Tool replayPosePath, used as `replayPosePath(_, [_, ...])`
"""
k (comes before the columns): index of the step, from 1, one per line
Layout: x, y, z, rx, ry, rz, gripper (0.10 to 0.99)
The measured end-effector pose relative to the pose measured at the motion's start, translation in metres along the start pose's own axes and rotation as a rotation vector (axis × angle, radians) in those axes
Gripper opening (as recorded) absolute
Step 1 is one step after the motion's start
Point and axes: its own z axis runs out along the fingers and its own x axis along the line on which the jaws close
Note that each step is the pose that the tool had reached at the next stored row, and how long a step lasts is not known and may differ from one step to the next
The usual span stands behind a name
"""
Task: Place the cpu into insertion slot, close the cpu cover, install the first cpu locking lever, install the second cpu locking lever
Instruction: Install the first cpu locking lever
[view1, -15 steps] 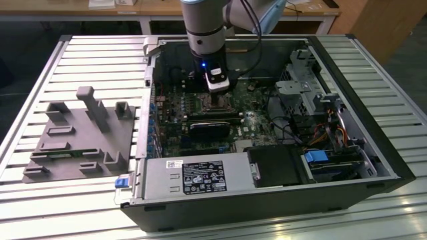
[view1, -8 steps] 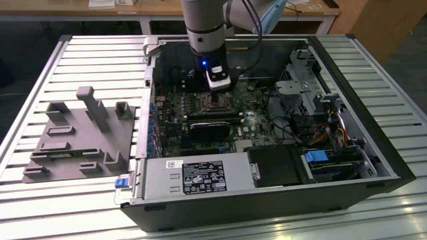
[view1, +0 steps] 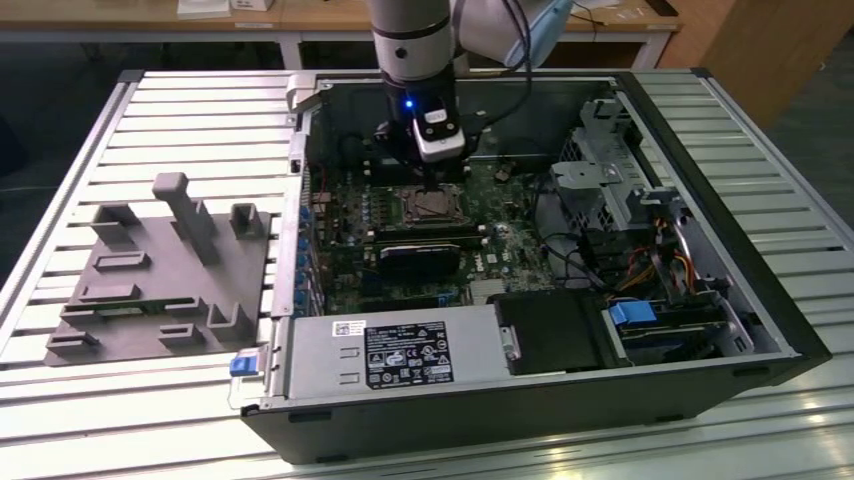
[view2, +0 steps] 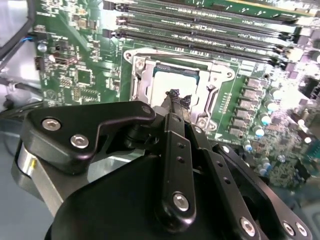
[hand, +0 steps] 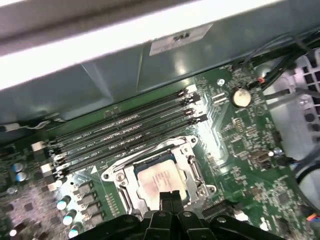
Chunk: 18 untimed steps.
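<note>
While the cpu (hand: 156, 176) lay seated in the insertion slot (view2: 177, 68) near the middle of the green board (hand: 240, 145), we saw the cpu cover (hand: 116, 176) lying flat around it and the tool (hand: 171, 198) poised just over it, jaws drawn narrow and gripping nothing.

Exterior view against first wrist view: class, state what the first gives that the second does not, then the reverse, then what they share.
The exterior view gives the setting: the arm reaching down into an open computer case, a grey fixture block on the slatted table, and the labelled power supply. The first wrist view gives close detail: a round coin battery and small cylindrical capacitors. Shared: the gripper, tips shut, just over the cpu lying in the insertion slot.
</note>
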Motion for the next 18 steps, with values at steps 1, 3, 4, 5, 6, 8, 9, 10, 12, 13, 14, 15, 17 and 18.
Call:
replayPosePath(1, [-0.0002,0.0001,-0.0016,0.000,0.0001,0.000,0.102])
replayPosePath(3, [-0.0003,0.0001,-0.0023,0.000,0.0001,0.000,0.102])
replayPosePath(4, [-0.0003,0.0002,-0.0022,0.000,0.0001,0.000,0.102])
replayPosePath(5, [-0.0003,0.0002,-0.0022,0.000,0.0001,0.000,0.102])
replayPosePath(6, [-0.0004,0.0002,-0.0022,0.000,0.0004,0.000,0.102])
replayPosePath(8, [-0.0036,0.0014,-0.0018,0.002,0.0056,0.000,0.102])
replayPosePath(9, [-0.0058,0.0023,-0.0013,0.004,0.0090,0.000,0.102])
replayPosePath(10, [-0.0085,0.0034,-0.0008,0.006,0.0134,0.000,0.102])
replayPosePath(12, [-0.0118,0.0046,-0.0001,0.008,0.0187,0.000,0.102])
replayPosePath(13, [-0.0119,0.0046,-0.0001,0.008,0.0190,0.000,0.102])
replayPosePath(14, [-0.0119,0.0046,-0.0001,0.008,0.0198,0.000,0.102])
replayPosePath(15, [-0.0119,0.0046,-0.0001,0.008,0.0200,0.000,0.102])
replayPosePath(17, [-0.0122,0.0046,0.0005,0.011,0.0283,-0.001,0.102])
replayPosePath(18, [-0.0126,0.0046,0.0008,0.016,0.0388,-0.001,0.102])
